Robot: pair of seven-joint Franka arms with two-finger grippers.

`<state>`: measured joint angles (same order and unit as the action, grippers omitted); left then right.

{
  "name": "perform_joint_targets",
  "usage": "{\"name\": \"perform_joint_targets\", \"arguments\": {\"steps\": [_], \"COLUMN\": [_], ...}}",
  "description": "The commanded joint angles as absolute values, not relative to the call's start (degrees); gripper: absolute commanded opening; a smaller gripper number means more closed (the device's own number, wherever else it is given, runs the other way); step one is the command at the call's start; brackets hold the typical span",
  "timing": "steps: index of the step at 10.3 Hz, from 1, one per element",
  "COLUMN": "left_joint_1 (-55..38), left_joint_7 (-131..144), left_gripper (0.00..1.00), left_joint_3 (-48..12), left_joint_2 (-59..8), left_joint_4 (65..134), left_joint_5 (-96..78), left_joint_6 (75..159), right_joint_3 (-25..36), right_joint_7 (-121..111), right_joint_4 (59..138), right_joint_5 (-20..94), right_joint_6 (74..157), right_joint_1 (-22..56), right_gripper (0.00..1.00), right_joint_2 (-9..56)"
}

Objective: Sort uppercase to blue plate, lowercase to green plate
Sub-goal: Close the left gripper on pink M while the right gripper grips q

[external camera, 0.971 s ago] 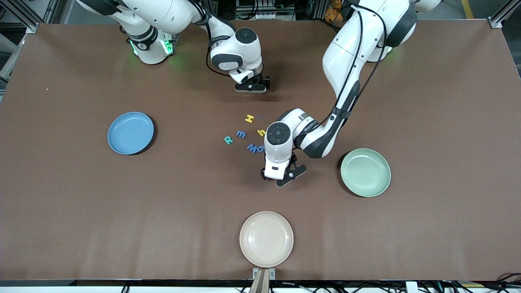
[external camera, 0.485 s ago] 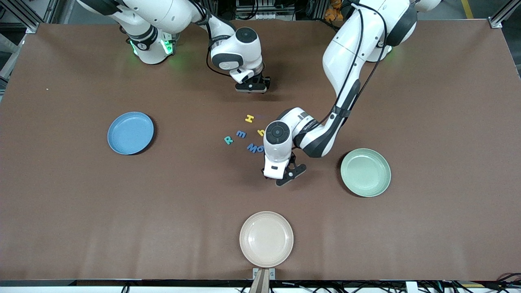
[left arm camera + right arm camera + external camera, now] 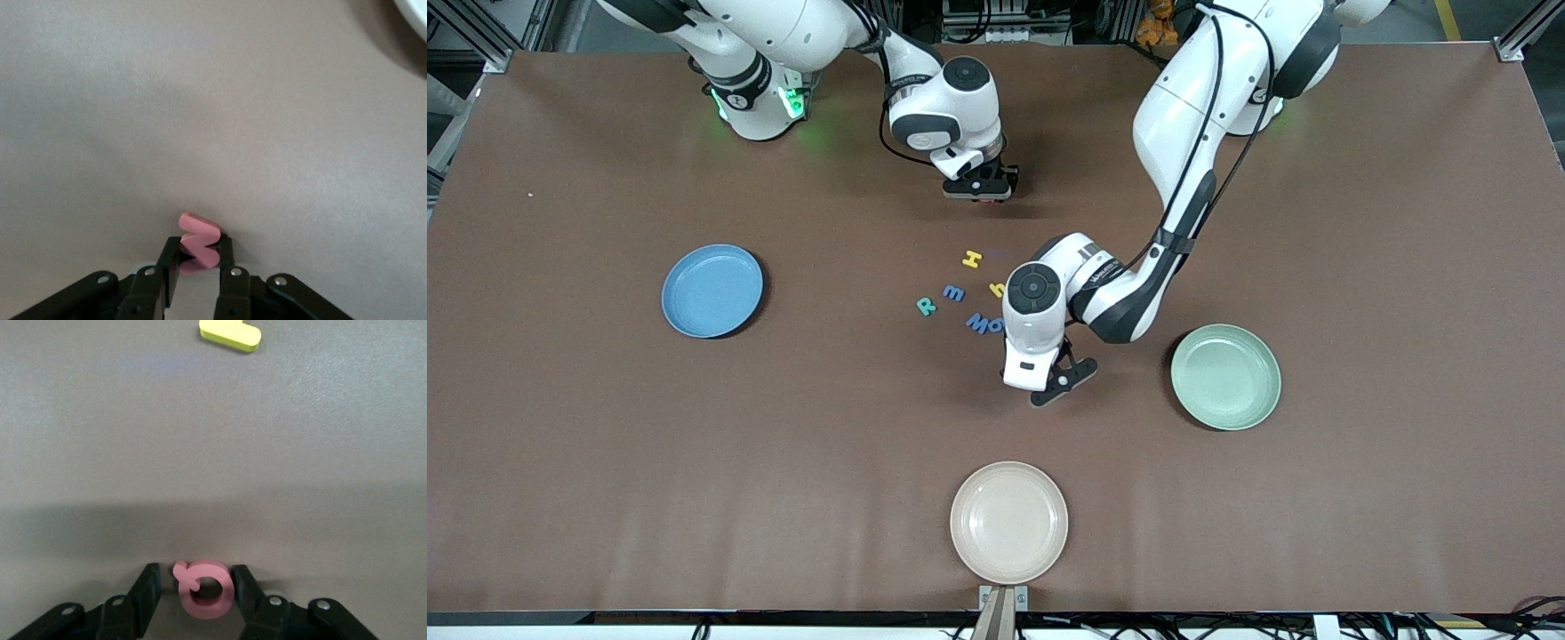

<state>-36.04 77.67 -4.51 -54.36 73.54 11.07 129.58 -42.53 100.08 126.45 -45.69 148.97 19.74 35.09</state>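
My left gripper is shut on the red w and holds it low over the table between the letter cluster and the green plate. My right gripper is closing on the red Q, low over the table farther from the front camera than the cluster. The yellow H, blue m, yellow h, teal R and blue M lie mid-table. The rounded blue letter is partly hidden by my left hand. The blue plate holds nothing.
A beige plate sits near the table's front edge. A pale plate rim shows in a corner of the left wrist view. A yellow letter lies ahead of my right gripper.
My right hand has barely moved. My left hand has barely moved and has just closed on the red w. The letters on the table have not moved.
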Motion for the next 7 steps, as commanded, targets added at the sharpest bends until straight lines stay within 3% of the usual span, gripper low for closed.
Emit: {"name": "perform_joint_targets", "arguments": {"steps": [1, 5, 7], "left_joint_1": [-34.4, -22.1, -17.8], "left_joint_7": [75.4, 69.3, 65.6], "left_gripper": [0.0, 0.0, 0.0], "left_joint_3": [-3.3, -4.0, -4.0], "left_joint_2": [-51.9, -44.3, -42.2], "left_joint_4": [74.3, 75.2, 77.9], "left_joint_5": [12.2, 11.6, 11.5], "left_joint_6": [126.1, 118.9, 118.7], "right_joint_3": [-42.3, -42.3, -42.3], "right_joint_7": [101.7, 101.5, 101.5], "right_joint_4": [126.2, 126.1, 125.9], "right_joint_5": [-47.0, -47.0, -47.0], "right_joint_6": [149.2, 149.2, 149.2], "right_joint_1": [20.6, 20.7, 20.6], "right_gripper": [0.42, 0.21, 0.2], "right_joint_2": [36.2, 36.2, 36.2]}}
